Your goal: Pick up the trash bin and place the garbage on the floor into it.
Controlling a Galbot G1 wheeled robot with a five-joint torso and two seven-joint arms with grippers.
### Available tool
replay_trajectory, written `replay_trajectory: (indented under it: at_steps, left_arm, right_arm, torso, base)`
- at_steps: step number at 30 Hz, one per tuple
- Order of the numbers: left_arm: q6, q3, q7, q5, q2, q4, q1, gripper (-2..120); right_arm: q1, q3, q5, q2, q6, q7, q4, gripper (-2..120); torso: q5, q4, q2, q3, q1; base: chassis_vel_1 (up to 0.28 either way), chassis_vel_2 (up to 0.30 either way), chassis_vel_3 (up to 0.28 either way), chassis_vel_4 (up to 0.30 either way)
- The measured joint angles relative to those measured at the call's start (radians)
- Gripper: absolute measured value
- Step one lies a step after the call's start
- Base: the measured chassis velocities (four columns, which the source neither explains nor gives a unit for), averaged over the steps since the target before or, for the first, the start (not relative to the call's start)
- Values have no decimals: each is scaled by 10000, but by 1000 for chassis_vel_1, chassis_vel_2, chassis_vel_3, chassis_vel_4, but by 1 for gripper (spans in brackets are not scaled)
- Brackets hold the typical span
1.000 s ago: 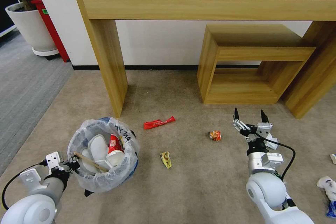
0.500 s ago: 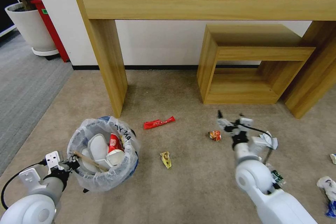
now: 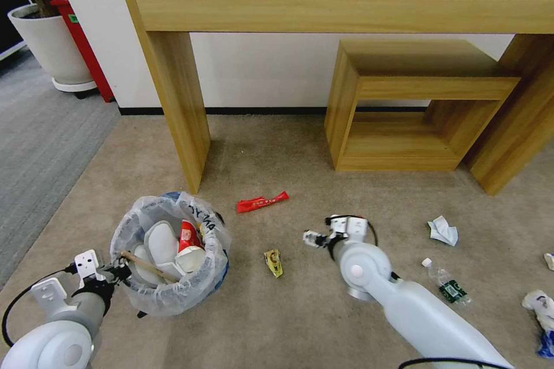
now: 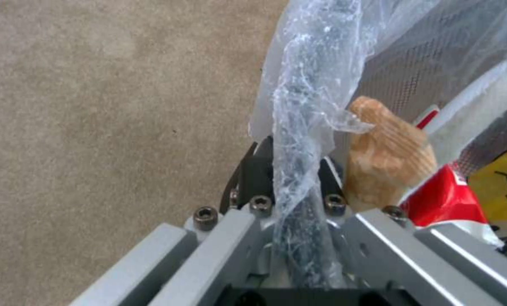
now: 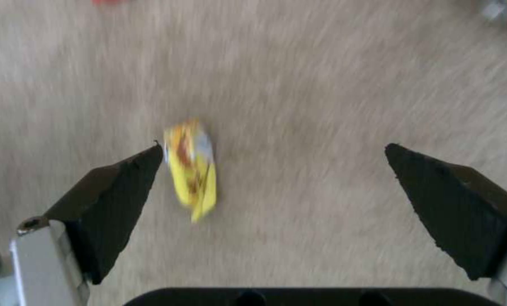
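Right gripper (image 5: 273, 187), fingers apart over the yellow wrapper (image 5: 191, 168) on the floor (image 3: 277, 311), should centre it before closing; left gripper (image 4: 287, 204) is clamped on the trash bin (image 3: 170, 253) rim nearby, with red wrapper (image 3: 262, 202) and bottle (image 3: 447, 282) clear.

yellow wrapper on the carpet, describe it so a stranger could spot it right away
Start at the trash bin held by the left gripper. On the carpet toward the right arm lies the yellow wrapper. It is small and yellow, unlike the long red wrapper beyond it.
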State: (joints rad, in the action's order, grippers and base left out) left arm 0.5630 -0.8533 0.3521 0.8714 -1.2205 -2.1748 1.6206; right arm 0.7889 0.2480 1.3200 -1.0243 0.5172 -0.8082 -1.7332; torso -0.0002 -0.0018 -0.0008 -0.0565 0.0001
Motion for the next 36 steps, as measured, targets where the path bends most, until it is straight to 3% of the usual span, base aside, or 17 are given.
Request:
replay_trajectory:
  at_steps: [4, 14, 36]
  left_arm:
    - [2, 46, 8, 13, 21, 135, -82, 1]
    - [-66, -34, -26, 1, -157, 145, 56, 1]
    - [-252, -46, -122, -48, -319, 226, 113, 1]
  right_arm:
    - [-504, 644, 337, -284, 515, -41, 626, 100]
    - [-1501, 2218, -346, -2519, 1144, 918, 3613, 100]
    - [-2388, 3194, -1862, -3525, 365, 2128, 6342, 91]
  torso:
    - [0, -4, 0, 0, 0]
    - [1, -2, -1, 1, 0]
    - [2, -2, 0, 1, 0]
  base:
    - [0, 0, 0, 0]
    - [0, 0, 0, 0]
    - [0, 0, 0, 0]
